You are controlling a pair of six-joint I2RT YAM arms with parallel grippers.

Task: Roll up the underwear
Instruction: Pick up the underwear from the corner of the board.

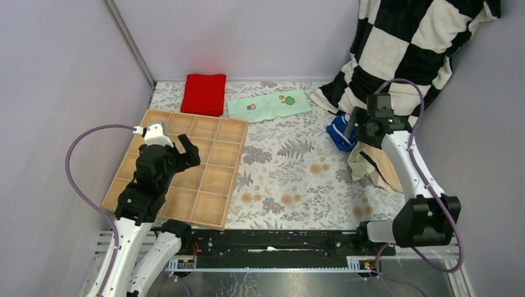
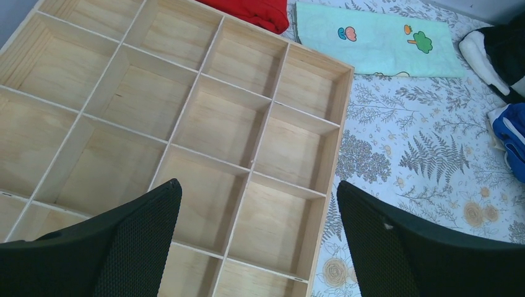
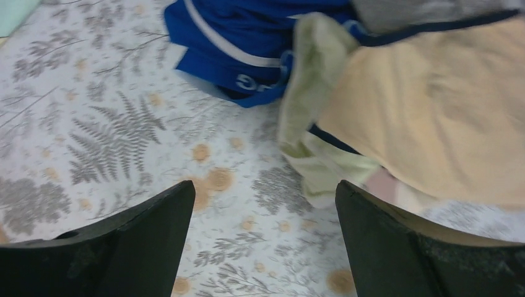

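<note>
Right end effector (image 3: 263, 207) spread above underwear (image 3: 427, 117); left end effector (image 2: 260, 207) over tray (image 2: 344, 124)

— Light?
— Bright, even, from overhead; only faint shadows in the compartments of the wooden tray (image 2: 223, 117).
— Sharpness?
— Top view crisp. Right wrist view soft: the tan brief (image 3: 433, 105) blurred, the fingers (image 3: 142, 247) dark and unfocused at the bottom edge.
</note>
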